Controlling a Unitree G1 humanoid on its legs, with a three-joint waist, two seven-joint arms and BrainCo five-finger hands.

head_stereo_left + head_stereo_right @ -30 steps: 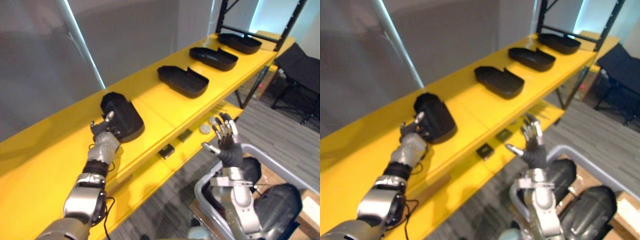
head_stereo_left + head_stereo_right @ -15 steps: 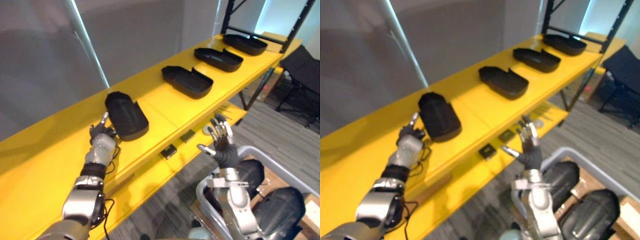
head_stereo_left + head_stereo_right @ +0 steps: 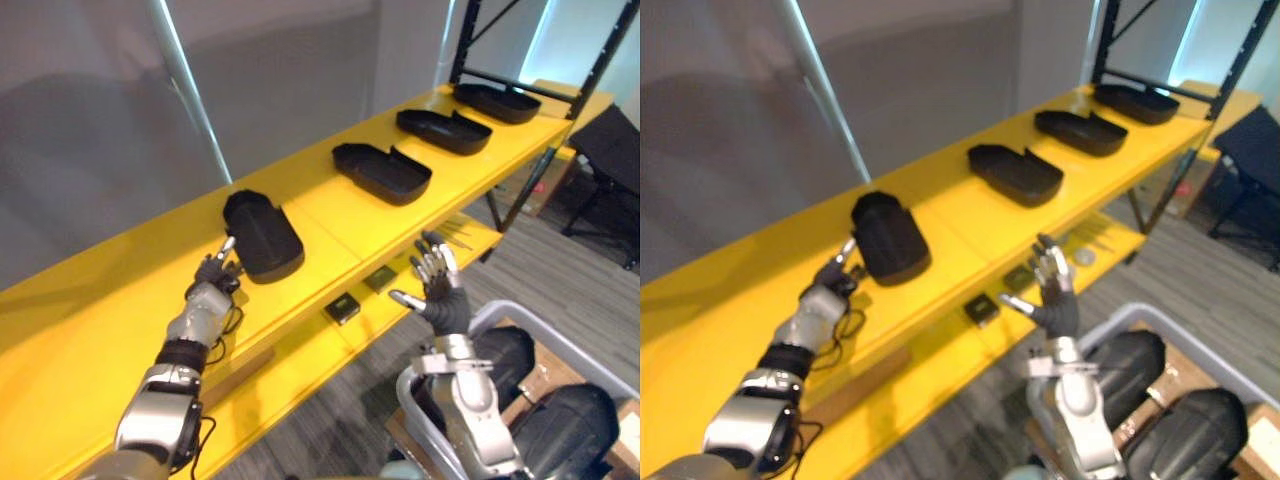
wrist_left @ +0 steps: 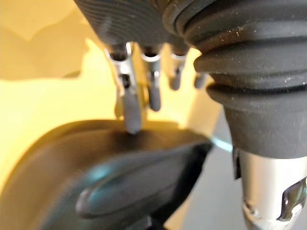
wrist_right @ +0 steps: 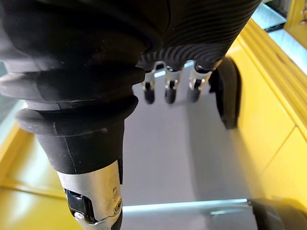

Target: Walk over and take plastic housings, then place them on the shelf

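Several black plastic housings lie in a row on the yellow upper shelf (image 3: 330,218). The nearest housing (image 3: 262,235) lies flat, hollow side up. My left hand (image 3: 212,278) rests on the shelf just before it, open, with one straight finger (image 4: 129,110) touching its rim (image 4: 120,177). Further along the shelf sit a second housing (image 3: 382,172), a third (image 3: 448,130) and a fourth (image 3: 505,102). My right hand (image 3: 438,298) is raised over the lower shelf's edge, open and holding nothing.
A grey bin (image 3: 1200,345) at the lower right holds more black housings (image 3: 565,425). Small dark parts (image 3: 343,307) lie on the lower yellow shelf (image 3: 300,350). A black rack post (image 3: 520,190) and a black chair (image 3: 610,150) stand at the far right.
My left hand is still open at the nearest housing and has barely moved. The housing was tipped under the fingers and now lies flat. The camera has shifted slightly.
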